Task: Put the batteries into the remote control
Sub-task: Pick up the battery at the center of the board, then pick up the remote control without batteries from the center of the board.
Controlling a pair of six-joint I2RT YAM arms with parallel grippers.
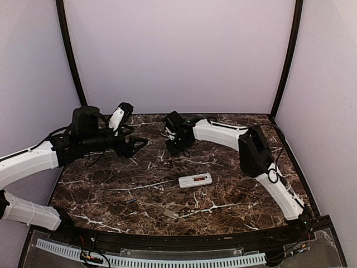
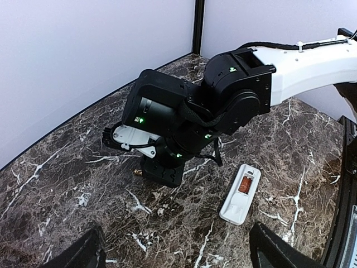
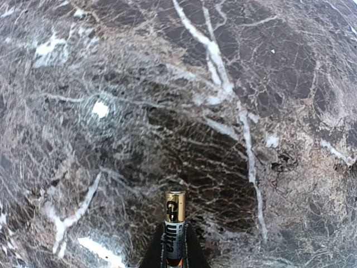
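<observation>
We pinch one slim black-and-gold battery [image 3: 174,211] in our right gripper [image 3: 174,241], past the little white plastic remote control [image 1: 195,180], which looks empty, and our left gripper [image 2: 177,258] is wide open

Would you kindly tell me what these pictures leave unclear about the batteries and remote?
Top view: slim black gold-capped battery hidden beneath right claw.
Right wrist: battery's rear end cut off by bottom edge.
Top, left wrist: small white rectangular remote's orange patch too small to identify.
</observation>
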